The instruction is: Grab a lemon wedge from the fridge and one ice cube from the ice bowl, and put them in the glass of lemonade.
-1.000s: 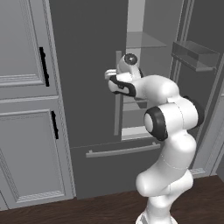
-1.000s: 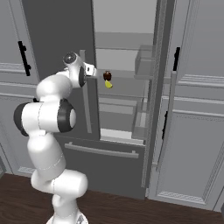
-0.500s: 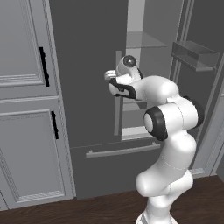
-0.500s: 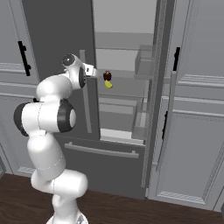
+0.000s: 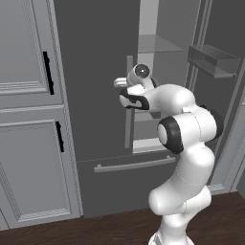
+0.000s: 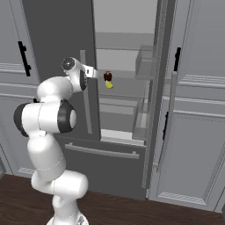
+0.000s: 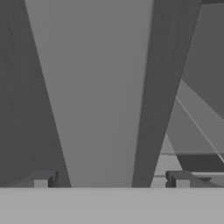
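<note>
The dark grey fridge [image 5: 95, 95] [image 6: 57, 35] has its left door shut and its right door swung open. On a glass shelf inside lies the small yellow lemon wedge [image 6: 109, 85], just below a small dark jar [image 6: 107, 76]. My gripper [image 5: 118, 83] [image 6: 93, 72] [image 7: 111, 179] is open at the left door's long pale bar handle [image 5: 129, 105] [image 6: 86, 105] [image 7: 100, 87]. In the hand view the bar runs up between the two fingertips [image 7: 43, 179]. The ice cube, the ice bowl and the glass of lemonade are out of view.
The open right door [image 6: 154, 96] carries a clear door bin [image 5: 213, 60]. A bottom drawer with a bar handle [image 5: 129, 165] [image 6: 103, 151] sits below. Light grey panelled cabinets with black handles [image 5: 28, 119] [image 6: 193, 110] flank the fridge. The floor is dark wood.
</note>
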Robot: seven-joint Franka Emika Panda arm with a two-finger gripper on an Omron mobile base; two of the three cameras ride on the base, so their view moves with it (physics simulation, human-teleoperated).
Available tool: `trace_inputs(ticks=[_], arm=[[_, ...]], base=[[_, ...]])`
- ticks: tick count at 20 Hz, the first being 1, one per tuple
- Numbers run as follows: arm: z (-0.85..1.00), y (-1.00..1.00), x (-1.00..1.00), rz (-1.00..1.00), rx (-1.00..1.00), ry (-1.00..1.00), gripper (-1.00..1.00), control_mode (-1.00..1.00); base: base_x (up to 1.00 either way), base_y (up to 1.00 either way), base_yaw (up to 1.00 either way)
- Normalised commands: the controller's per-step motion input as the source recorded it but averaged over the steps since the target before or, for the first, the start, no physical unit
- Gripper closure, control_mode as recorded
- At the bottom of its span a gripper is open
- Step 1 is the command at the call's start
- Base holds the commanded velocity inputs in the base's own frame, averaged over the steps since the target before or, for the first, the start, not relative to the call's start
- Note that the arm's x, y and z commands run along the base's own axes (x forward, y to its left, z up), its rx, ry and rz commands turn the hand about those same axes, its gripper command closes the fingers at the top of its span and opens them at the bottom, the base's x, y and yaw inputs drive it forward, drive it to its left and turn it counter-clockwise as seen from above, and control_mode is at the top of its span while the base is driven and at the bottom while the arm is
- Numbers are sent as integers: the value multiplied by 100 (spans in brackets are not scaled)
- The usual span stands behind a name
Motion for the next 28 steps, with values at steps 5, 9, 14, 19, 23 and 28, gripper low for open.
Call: trace_inputs(ticks=[5,9,14,19,23,28], arm=[[0,38,49,0,-3,9,100,-100],[0,38,33,0,-1,5,100,-100],[2,56,8,0,0,0,100,-100],[28,63,-44,0,0,0,100,-100],[49,71,-76,0,-2,0,100,-100],[57,68,-95,0,-2,0,100,-100]], base=[[0,0,0],[0,0,0],[0,0,0],[0,0,0],[0,0,0],[0,0,0]])
